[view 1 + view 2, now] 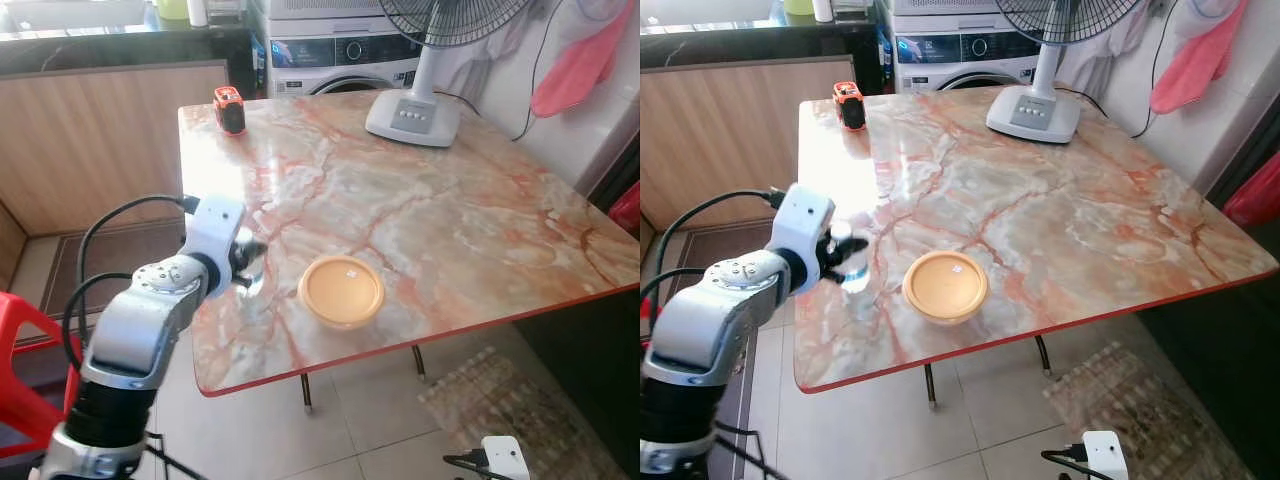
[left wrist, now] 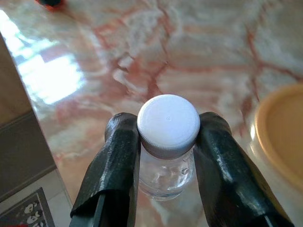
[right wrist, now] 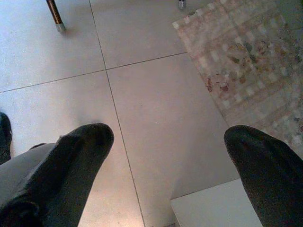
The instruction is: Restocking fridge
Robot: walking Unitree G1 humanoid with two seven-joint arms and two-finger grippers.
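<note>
The right gripper (image 3: 168, 156) hangs low over the tiled floor (image 3: 147, 94), its jaws spread wide with nothing between them; a patterned rug (image 3: 246, 61) lies beside it. Higher up, the left gripper (image 2: 166, 156) reaches over the left edge of the marble surface (image 1: 450, 220), jaws closed on a small clear bottle (image 2: 168, 161) with a white ribbed cap (image 2: 168, 124). The bottle's lower part shows between the fingers (image 2: 113, 165), clear and see-through. Just beside it, near the front edge, sits a round orange lidded container (image 1: 341, 290). At the far left corner stands an orange-and-black tape measure (image 1: 229, 108); toward the far right corner a fan base (image 1: 413, 116), its head cut off above.
</note>
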